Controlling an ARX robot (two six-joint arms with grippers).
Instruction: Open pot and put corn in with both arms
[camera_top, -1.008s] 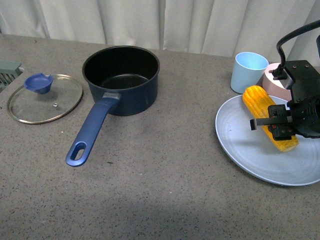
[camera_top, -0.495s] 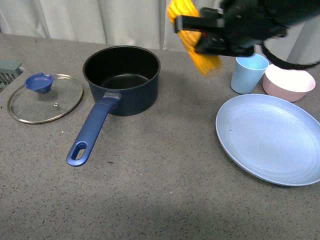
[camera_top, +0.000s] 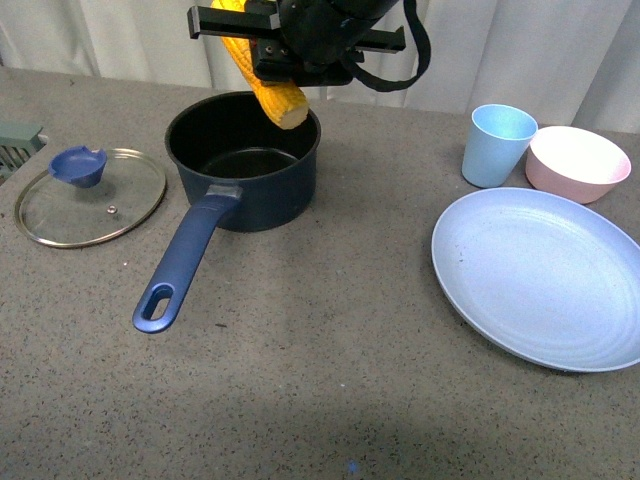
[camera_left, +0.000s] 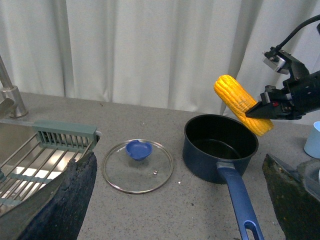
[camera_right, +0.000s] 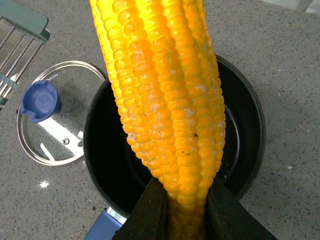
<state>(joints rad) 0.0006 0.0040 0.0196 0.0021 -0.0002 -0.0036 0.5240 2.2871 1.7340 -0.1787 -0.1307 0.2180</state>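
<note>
Yellow-orange corn hangs tilted over the open pot at upper centre of the front view, clamped around its middle by the right gripper. A glass lid lies left of the pot; the left gripper stands wide and empty

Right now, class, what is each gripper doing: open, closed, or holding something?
Left gripper: open, holding nothing.
Right gripper: closed on the corn.

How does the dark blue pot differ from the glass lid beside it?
The pot is deep, opaque navy, long-handled; the lid is flat clear glass with a blue knob. Corn hangs over the pot, not the lid. Both are round.
</note>
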